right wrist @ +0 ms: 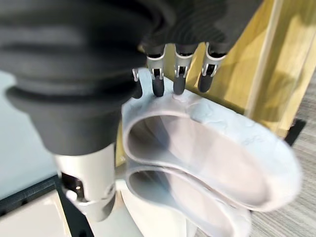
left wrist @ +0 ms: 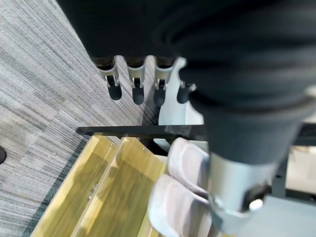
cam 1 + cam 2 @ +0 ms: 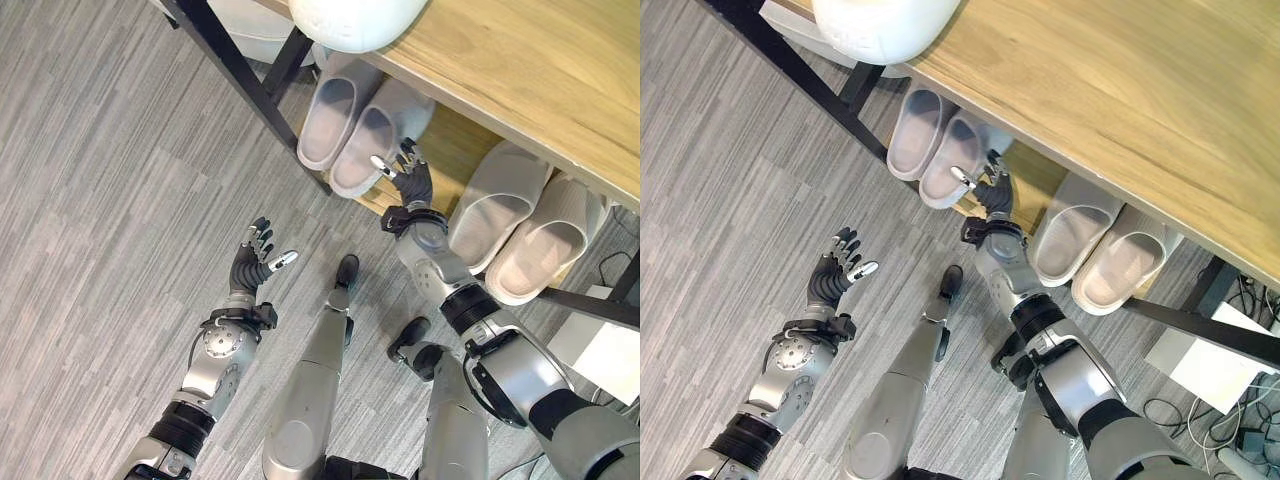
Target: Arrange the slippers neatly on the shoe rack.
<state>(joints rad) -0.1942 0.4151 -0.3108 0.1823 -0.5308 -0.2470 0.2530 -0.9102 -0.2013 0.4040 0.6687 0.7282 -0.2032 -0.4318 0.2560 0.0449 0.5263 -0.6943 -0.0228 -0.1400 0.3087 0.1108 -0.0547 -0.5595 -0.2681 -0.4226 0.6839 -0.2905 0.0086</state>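
A pale grey pair of slippers (image 3: 345,125) stands side by side on the rack's lower wooden shelf (image 3: 458,150), toes under the top board. To its right on the same shelf sits a beige pair (image 3: 520,225). My right hand (image 3: 414,186) is open beside the toe part of the grey pair's right slipper. In the right wrist view its straight fingertips (image 1: 158,88) sit at that slipper's rim (image 1: 212,163). My left hand (image 3: 252,266) hovers open over the floor, left of the rack and holding nothing. Past its fingers (image 2: 136,91), the left wrist view looks onto the shelf and the grey pair (image 2: 180,197).
The rack's wooden top board (image 3: 540,70) overhangs the slippers and carries a white rounded object (image 3: 355,20). A black frame leg (image 3: 250,85) runs down to the floor on the left. A white box (image 3: 600,345) lies at the right.
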